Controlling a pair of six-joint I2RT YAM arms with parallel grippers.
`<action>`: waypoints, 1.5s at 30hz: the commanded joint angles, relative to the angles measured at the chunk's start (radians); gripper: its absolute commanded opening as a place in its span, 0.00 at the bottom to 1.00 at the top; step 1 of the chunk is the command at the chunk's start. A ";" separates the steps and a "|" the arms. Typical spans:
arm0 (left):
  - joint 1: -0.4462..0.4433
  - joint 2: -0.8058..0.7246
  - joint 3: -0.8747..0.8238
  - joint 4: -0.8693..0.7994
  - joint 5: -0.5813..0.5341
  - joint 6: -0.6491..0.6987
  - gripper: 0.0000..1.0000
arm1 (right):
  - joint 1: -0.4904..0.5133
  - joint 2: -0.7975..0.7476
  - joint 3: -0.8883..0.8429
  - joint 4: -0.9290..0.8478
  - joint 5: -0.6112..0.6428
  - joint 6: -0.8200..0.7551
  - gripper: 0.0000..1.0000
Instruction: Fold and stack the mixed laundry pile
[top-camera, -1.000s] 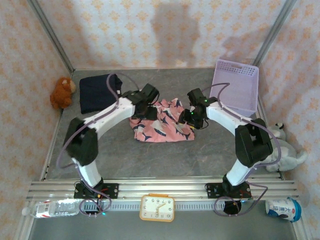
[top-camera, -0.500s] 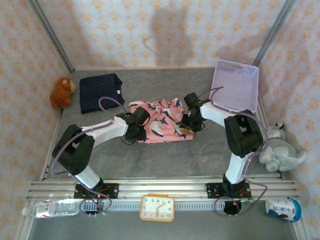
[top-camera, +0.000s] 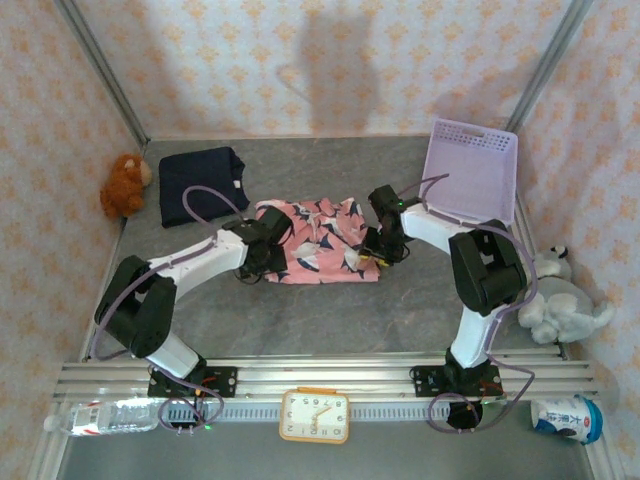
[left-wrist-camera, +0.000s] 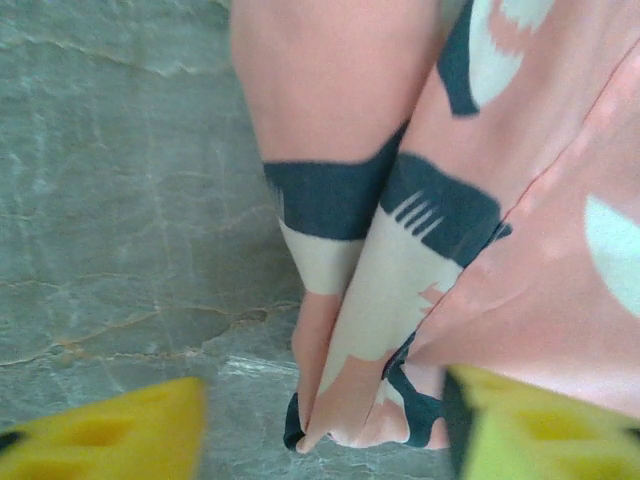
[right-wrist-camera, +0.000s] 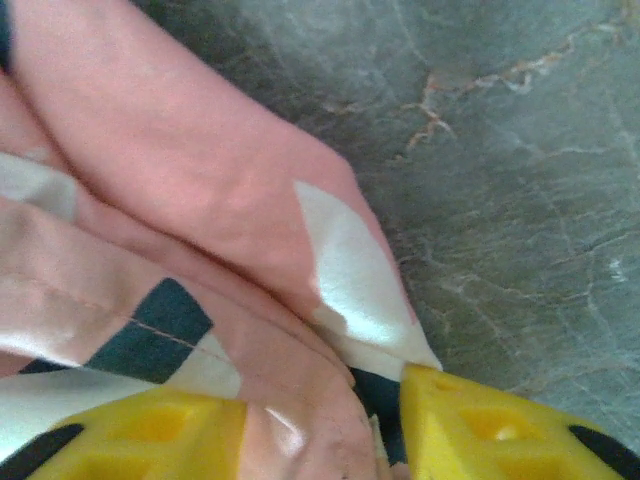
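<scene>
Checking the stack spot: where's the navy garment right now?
In the top external view the navy garment lies at the back left, beside the brown plush toy and apart from the pink garment.

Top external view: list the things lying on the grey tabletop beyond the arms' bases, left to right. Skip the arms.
brown plush toy → navy garment → pink printed garment → lavender basket → grey plush toy

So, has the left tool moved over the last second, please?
Yes. The left tool has come nearer the silver metal rail, away from the folded dark navy cloth garment, beside the pink printed cloth garment.
</scene>
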 joint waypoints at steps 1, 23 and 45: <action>0.052 -0.036 0.044 -0.006 -0.002 -0.021 0.80 | -0.005 -0.095 0.067 -0.037 -0.026 0.003 0.58; 0.106 0.333 0.186 0.276 0.189 0.084 0.35 | -0.041 -0.237 0.042 -0.065 0.079 0.014 0.87; 0.239 0.815 1.503 -0.405 0.005 0.510 0.00 | -0.051 -0.201 0.004 -0.073 0.249 0.137 0.99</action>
